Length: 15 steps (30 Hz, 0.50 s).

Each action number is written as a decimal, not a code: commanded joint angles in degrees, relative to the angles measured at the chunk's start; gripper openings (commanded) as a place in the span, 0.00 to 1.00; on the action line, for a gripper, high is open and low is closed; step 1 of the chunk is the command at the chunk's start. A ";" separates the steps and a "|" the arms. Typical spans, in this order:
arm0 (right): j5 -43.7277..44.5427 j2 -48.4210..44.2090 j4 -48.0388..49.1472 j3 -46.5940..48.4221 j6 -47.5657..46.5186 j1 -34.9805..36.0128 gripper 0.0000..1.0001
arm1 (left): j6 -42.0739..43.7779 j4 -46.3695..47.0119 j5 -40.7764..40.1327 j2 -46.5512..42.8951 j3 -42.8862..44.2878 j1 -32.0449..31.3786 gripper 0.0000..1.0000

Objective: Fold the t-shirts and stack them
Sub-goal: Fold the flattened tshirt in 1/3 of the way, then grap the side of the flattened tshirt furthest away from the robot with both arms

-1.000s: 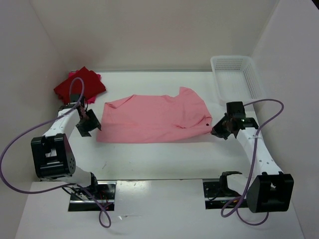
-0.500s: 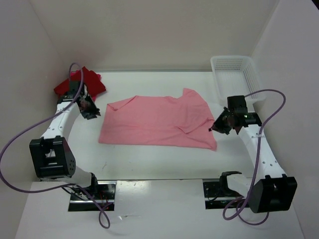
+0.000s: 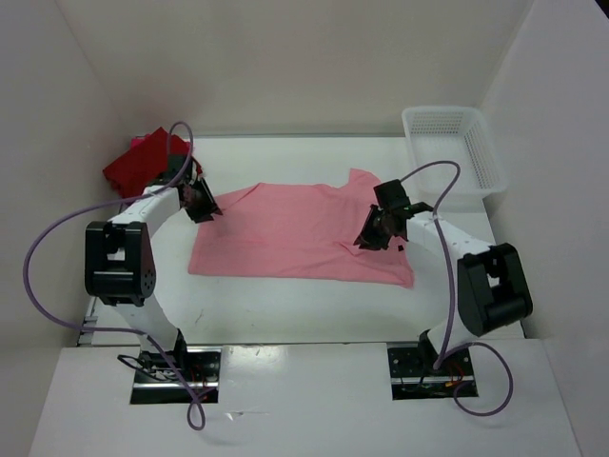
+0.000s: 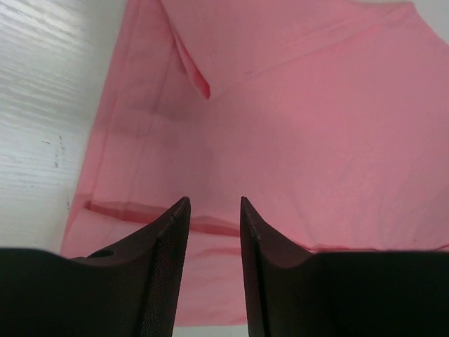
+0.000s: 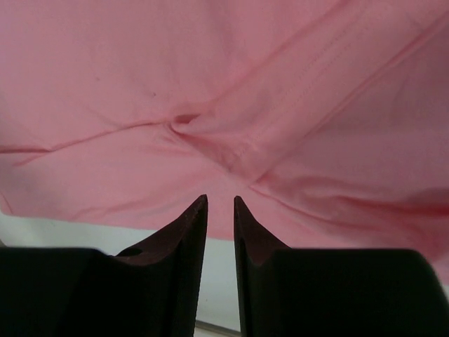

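Here pink shirt [image 3: 295, 233], sleeve [image 5: 295, 105] maybe tucked; left end effector [image 4: 214, 200], right end effector [image 5: 220, 198] narrow.

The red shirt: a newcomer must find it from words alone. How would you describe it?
On the white table, look to the far left corner, beyond the left gripper. The red shirt lies bunched there, much darker than the light pink shirt spread flat mid-table.

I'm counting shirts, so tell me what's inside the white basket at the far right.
Inside the basket only its own white mesh floor and walls show; no shirt is visible there. Its left wall covers a thin strip of the floor.
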 commanded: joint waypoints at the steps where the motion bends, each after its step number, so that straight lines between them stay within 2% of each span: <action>1: 0.34 3.88 7.59 0.18 0.86 2.12 0.27 | -0.85 4.23 1.89 -1.47 -3.08 -0.56 0.42; 9: 1.14 7.75 8.82 -1.05 2.70 3.18 0.30 | 1.16 2.22 2.42 -9.11 -11.70 -2.39 0.43; 15: 6.66 3.99 6.02 -2.10 3.23 3.18 0.31 | 1.78 1.07 0.31 -12.82 -16.18 -2.93 0.43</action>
